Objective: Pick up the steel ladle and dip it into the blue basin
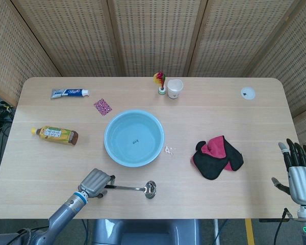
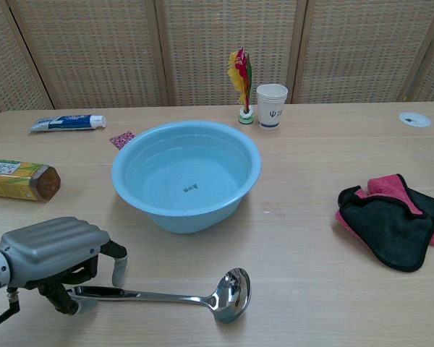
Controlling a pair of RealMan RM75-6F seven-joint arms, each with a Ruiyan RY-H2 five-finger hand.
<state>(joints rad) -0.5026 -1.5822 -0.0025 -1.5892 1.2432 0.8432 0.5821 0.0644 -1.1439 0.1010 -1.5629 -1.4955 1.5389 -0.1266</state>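
Observation:
The steel ladle (image 1: 137, 188) lies on the table near the front edge, in front of the blue basin (image 1: 106, 139), with its bowl to the right and its black handle to the left. In the chest view the ladle (image 2: 175, 296) sits below the basin (image 2: 175, 217). My left hand (image 1: 96, 182) hovers over the handle's end. Seen from the chest, the left hand (image 2: 56, 250) has curled fingers (image 2: 118, 264) above the handle and its thumb below it, not clamped. My right hand (image 1: 299, 172) stands at the table's right front edge with fingers spread, holding nothing.
A black and pink cloth (image 1: 217, 157) lies right of the basin. A drink bottle (image 1: 55, 135), a toothpaste tube (image 1: 70, 93) and a pink packet (image 1: 102, 106) lie at the left. A feathered shuttlecock (image 1: 160, 81) and paper cup (image 1: 175, 89) stand behind the basin.

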